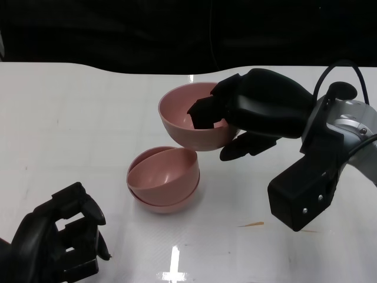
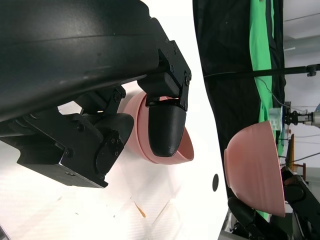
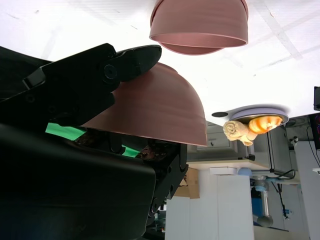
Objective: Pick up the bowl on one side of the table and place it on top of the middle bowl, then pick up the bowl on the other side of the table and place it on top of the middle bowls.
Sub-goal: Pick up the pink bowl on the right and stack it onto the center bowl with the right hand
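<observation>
Two pink bowls sit nested as a stack [image 1: 164, 180] in the middle of the white table [image 1: 70, 118]; the upper one lies tilted in the lower. My right hand [image 1: 253, 112] grips a third pink bowl [image 1: 191, 118] by its rim, thumb inside, and holds it in the air just behind and to the right of the stack. The right wrist view shows the held bowl [image 3: 160, 110] close up and the stack [image 3: 200, 25] beyond it. My left hand [image 1: 59, 236] rests at the lower left, holding nothing, fingers curled. The left wrist view shows the stack [image 2: 175, 150] and the held bowl [image 2: 255, 170].
A small orange scrap [image 1: 252, 224] lies on the table to the right of the stack, under my right forearm [image 1: 306, 188]. The table's far edge [image 1: 118, 66] meets a dark background. A green cloth [image 2: 260, 60] hangs beyond the table.
</observation>
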### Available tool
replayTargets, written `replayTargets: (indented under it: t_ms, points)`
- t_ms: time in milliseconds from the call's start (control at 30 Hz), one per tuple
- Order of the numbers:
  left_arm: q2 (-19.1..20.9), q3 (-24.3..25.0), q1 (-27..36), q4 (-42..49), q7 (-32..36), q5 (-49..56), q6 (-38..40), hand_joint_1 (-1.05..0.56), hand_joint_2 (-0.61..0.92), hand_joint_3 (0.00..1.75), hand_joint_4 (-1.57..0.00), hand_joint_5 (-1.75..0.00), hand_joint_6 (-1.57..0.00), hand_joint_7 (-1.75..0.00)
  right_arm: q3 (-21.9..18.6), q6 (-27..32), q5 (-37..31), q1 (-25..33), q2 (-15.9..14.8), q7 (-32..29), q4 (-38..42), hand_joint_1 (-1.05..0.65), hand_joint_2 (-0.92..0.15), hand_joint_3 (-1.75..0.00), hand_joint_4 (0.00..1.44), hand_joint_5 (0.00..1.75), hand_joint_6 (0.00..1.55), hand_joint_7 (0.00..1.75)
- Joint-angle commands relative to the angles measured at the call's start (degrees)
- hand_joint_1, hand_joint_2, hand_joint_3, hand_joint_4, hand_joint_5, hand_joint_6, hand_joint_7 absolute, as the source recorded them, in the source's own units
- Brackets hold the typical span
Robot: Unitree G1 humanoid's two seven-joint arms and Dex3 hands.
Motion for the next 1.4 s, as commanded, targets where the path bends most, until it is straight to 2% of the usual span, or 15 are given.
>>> replayTargets:
  t_ms: [33,333,367,400,467,633,867,1033,1133,1233,1300,1400]
  points:
    - [0.2,0.2,0.2,-0.5,0.4,0.0,0.1,0.16,0.66,1.31,-0.80,-1.75,-0.65,-1.75,-0.8,-0.1,0.0,-0.2,-0.5,0.3,-0.3,-0.19,-0.81,-0.16,0.92,1.56,0.79,1.46]
    - [0.2,0.2,0.2,-0.5,0.4,0.0,0.1,0.16,0.66,1.32,-0.80,-1.75,-0.65,-1.75,-0.8,-0.1,0.0,-0.2,-0.5,0.3,-0.3,-0.19,-0.83,-0.13,0.92,1.56,0.79,1.46]
    - [-0.1,-0.3,0.2,-0.7,1.1,0.7,0.5,0.16,0.66,1.32,-0.80,-1.75,-0.65,-1.75,1.2,-0.5,-1.7,-0.9,1.3,0.0,0.2,-0.19,-0.83,-0.13,0.92,1.56,0.79,1.46]
    - [-0.3,-0.7,0.3,-0.8,1.6,1.5,0.3,0.16,0.63,1.35,-0.79,-1.75,-0.66,-1.75,3.8,0.3,-3.9,-1.6,3.9,0.4,1.2,-0.20,-0.83,-0.11,0.94,1.46,0.84,1.16]
    - [-0.6,-1.3,0.4,-0.8,2.1,2.3,-0.2,0.17,0.59,1.39,-0.79,-1.75,-0.67,-1.75,7.0,1.2,-6.3,-2.5,7.1,1.3,3.1,-0.18,-0.80,-0.09,0.88,1.52,0.82,1.15]
    - [-0.8,-1.4,0.4,-0.9,2.2,3.0,-0.2,0.16,0.58,1.41,-0.79,-1.75,-0.67,-1.75,8.0,1.3,-7.3,-2.9,8.6,1.4,5.0,-0.18,-0.82,-0.08,0.88,1.46,0.86,0.91]
    - [-1.1,-1.4,0.7,-1.7,2.6,2.7,0.9,0.16,0.58,1.41,-0.79,-1.75,-0.66,-1.75,8.5,0.2,-8.7,-3.3,9.3,-1.1,7.3,-0.20,-0.86,-0.07,0.88,1.49,0.81,1.02]
    - [-1.0,-1.4,0.8,-2.1,2.5,2.4,1.5,0.16,0.60,1.39,-0.77,-1.75,-0.65,-1.75,8.6,0.0,-9.0,-3.6,9.6,-1.5,8.1,-0.20,-0.88,-0.07,0.85,1.60,0.79,1.07]
    - [-1.0,-1.3,0.7,-2.1,2.3,2.2,1.6,0.16,0.60,1.39,-0.78,-1.75,-0.65,-1.75,8.8,-0.1,-9.0,-3.8,9.6,-1.6,8.5,-0.21,-0.90,-0.07,0.86,1.51,0.78,1.07]
    - [-0.9,-1.3,0.8,-2.0,2.4,2.3,1.7,0.16,0.60,1.38,-0.78,-1.75,-0.65,-1.75,8.8,-0.2,-8.9,-4.0,9.7,-2.0,9.1,-0.21,-0.89,-0.06,0.86,1.54,0.79,1.08]
    - [-0.9,-1.3,0.7,-1.7,2.3,2.2,1.4,0.15,0.60,1.39,-0.77,-1.75,-0.65,-1.75,8.9,-0.2,-9.0,-4.0,9.6,-2.3,9.3,-0.20,-0.89,-0.05,0.84,1.64,0.77,1.16]
    - [-0.9,-1.3,0.6,-1.4,2.2,2.1,1.4,0.15,0.59,1.39,-0.77,-1.75,-0.64,-1.75,8.9,-0.2,-9.1,-4.0,9.5,-2.4,9.6,-0.18,-0.87,-0.03,0.83,1.62,0.76,1.18]
